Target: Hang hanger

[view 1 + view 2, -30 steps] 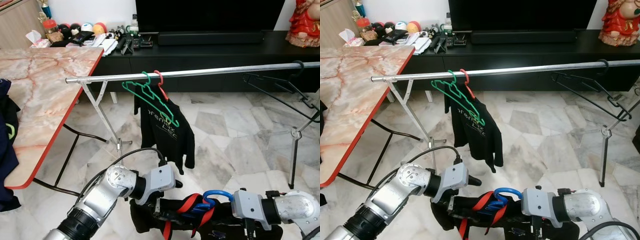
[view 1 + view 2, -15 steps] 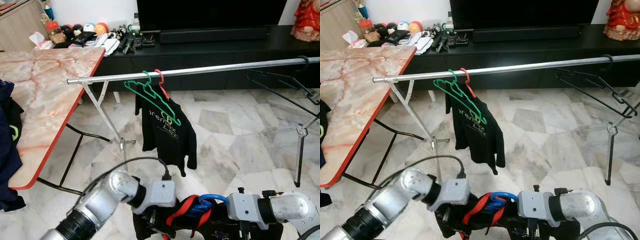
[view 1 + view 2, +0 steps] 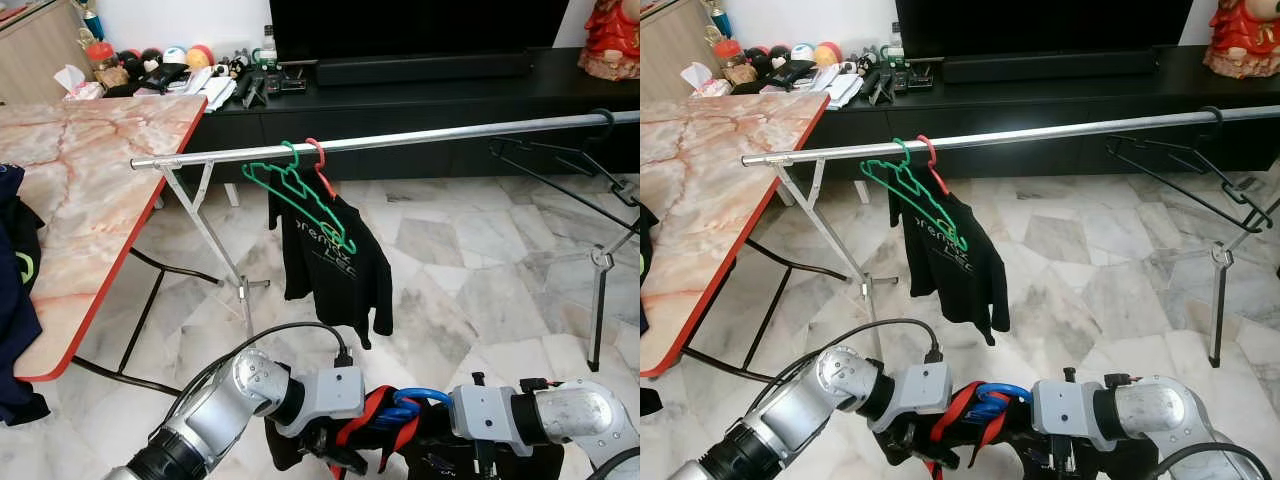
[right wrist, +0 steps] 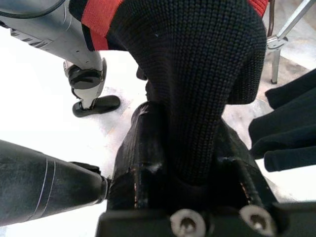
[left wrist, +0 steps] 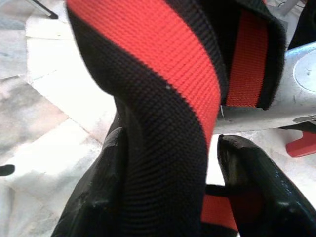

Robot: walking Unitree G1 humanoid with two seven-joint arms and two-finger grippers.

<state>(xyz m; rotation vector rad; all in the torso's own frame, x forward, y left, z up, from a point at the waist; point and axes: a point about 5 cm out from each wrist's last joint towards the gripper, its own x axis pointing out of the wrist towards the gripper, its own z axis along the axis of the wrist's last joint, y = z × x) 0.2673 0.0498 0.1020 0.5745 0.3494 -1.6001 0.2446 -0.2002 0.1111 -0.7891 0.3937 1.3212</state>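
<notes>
Low in front of me, a blue hanger (image 3: 416,399) carries a black and red garment (image 3: 377,427). My left gripper (image 5: 173,144) is open around a fold of that garment, one black finger (image 5: 101,195) on each side of the cloth. My right gripper (image 4: 192,143) is shut on the garment's black knit close to the hanger. Above and beyond runs the silver rail (image 3: 420,141). On it hang an empty green hanger (image 3: 300,196) and a red hanger (image 3: 320,162) with a black T-shirt (image 3: 335,265).
Black empty hangers (image 3: 560,176) hang at the rail's right end. The rack's legs (image 3: 215,240) and right stand (image 3: 598,300) rest on the marble floor. A marble table (image 3: 80,170) with dark clothes (image 3: 15,290) is on my left, and a black TV console (image 3: 450,100) is behind.
My left wrist has moved down and rightward, closer in on the garment. The hanger and my right arm stay low in about the same place. The camera shifted slightly.
</notes>
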